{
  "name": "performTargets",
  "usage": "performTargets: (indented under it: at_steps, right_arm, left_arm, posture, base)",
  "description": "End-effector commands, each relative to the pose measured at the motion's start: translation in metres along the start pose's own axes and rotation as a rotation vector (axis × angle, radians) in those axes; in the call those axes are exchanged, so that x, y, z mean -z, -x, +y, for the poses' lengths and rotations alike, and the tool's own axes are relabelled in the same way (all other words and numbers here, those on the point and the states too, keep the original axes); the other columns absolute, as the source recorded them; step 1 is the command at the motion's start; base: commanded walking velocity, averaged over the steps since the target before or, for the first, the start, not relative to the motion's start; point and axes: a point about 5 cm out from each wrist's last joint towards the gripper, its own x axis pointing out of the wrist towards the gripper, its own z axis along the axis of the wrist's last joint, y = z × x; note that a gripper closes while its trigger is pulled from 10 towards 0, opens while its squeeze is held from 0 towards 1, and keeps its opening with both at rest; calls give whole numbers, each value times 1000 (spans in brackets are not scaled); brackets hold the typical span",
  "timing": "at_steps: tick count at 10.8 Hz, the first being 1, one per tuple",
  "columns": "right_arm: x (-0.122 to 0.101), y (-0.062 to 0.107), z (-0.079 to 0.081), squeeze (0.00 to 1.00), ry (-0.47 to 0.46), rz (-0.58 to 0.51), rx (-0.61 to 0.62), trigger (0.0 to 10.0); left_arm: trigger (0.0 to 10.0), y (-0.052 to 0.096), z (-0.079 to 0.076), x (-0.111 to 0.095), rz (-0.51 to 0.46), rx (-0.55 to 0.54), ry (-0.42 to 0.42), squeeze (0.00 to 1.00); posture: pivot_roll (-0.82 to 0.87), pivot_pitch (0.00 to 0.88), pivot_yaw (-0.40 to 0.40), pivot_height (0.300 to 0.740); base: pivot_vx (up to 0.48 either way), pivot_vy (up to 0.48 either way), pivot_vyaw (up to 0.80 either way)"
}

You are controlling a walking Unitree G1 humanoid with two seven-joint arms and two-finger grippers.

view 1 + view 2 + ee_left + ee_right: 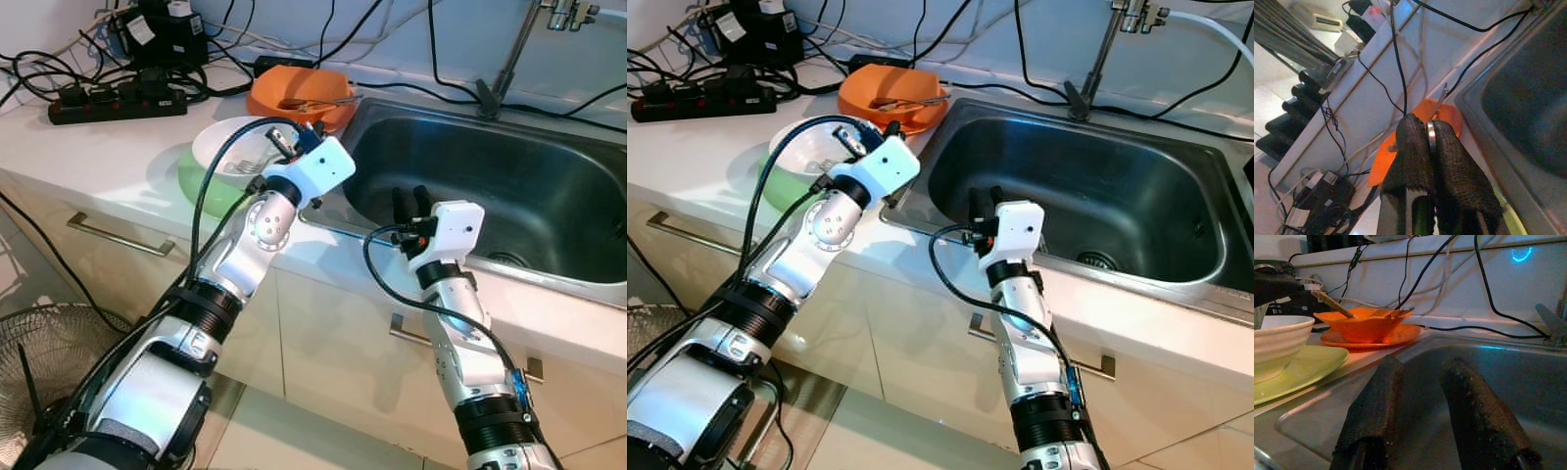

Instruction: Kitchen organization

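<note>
Left claw [1431, 147] pinched on thin metal utensil [1430, 134]; right claw [1422, 401] parted over steel sink [549, 186]; white surface [88, 147] upper left.

The white desk [98, 157] carries a green plate [201, 186] under the left tool [284, 137], an orange plate [294, 116] just beyond, and a power strip [118, 101] off to the left.

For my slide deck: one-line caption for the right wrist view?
Open right gripper at the steel sink, orange bowl and white bowl on green plate beyond.
</note>
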Motion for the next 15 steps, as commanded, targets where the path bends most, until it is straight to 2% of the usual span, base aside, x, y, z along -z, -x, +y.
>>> performTargets:
  at_steps: [1, 2, 3, 4, 6, 7, 8, 9, 10, 11, 12, 14, 15]
  right_arm:
    - [-1, -3, 0, 0, -1, 2, 0, 10000]
    - [-1, -3, 0, 0, -2, 3, 0, 10000]
    - [-1, -2, 0, 0, -5, 3, 0, 10000]
    - [-1, -2, 0, 0, -4, 3, 0, 10000]
    - [0, -3, -1, 0, -3, 5, 1, 10000]
    - [0, -3, -2, 0, 0, 6, 0, 10000]
    - [-1, -4, -2, 0, 3, 5, -1, 10000]
    - [-2, -5, -4, 1000, 12, 2, 1, 10000]
    - [-4, -7, -9, 1000, 34, -6, 6, 10000]
    - [-7, -8, -13, 1000, 71, -22, -2, 10000]
    - [-14, -11, -19, 1000, 95, -48, -14, 10000]
    - [-24, -15, -29, 1000, 97, -92, -29, 10000]
    - [-26, -15, -30, 0, 99, -97, -49, 10000]
  left_arm:
    - [0, -1, 4, -4, -22, -14, -23, 0]
    - [0, -1, 9, -10, -53, -32, -75, 0]
    - [0, -1, 21, -32, -151, -86, -162, 0]
    - [0, 0, 25, -40, -192, -103, -166, 0]
    - [0, 6, 35, -74, -355, -160, -63, 0]
    - [4706, 14, 33, -94, -484, -146, 84, 0]
    - [10000, 20, 34, -104, -555, -145, 159, 0]
    - [10000, 27, 33, -115, -615, -135, 277, 0]
    - [10000, 31, 31, -119, -640, -114, 434, 0]
    - [10000, 31, 28, -117, -623, -88, 521, 0]
    - [10000, 32, 26, -111, -605, -63, 568, 0]
    - [10000, 32, 25, -104, -581, -34, 589, 0]
    - [10000, 33, 24, -102, -575, -27, 590, 0]
  posture:
    - [187, 48, -4, 740]
    - [187, 47, -4, 740]
    - [188, 47, -4, 740]
    - [190, 48, -5, 740]
    - [188, 46, -6, 740]
    - [189, 45, -9, 740]
    - [187, 46, -8, 740]
    - [187, 46, -9, 740]
    - [186, 46, -9, 740]
    - [186, 43, -9, 740]
    - [183, 39, -8, 740]
    - [184, 35, -7, 740]
    - [186, 33, -5, 740]
  base:
    - [0, 0, 0]
    - [0, 0, 0]
    - [0, 0, 0]
    - [0, 0, 0]
    - [0, 0, 0]
    - [0, 0, 0]
    - [0, 0, 0]
    - [0, 0, 0]
    - [0, 0, 0]
    - [0, 0, 0]
    - [0, 0, 0]
    - [0, 0, 0]
    - [0, 0, 0]
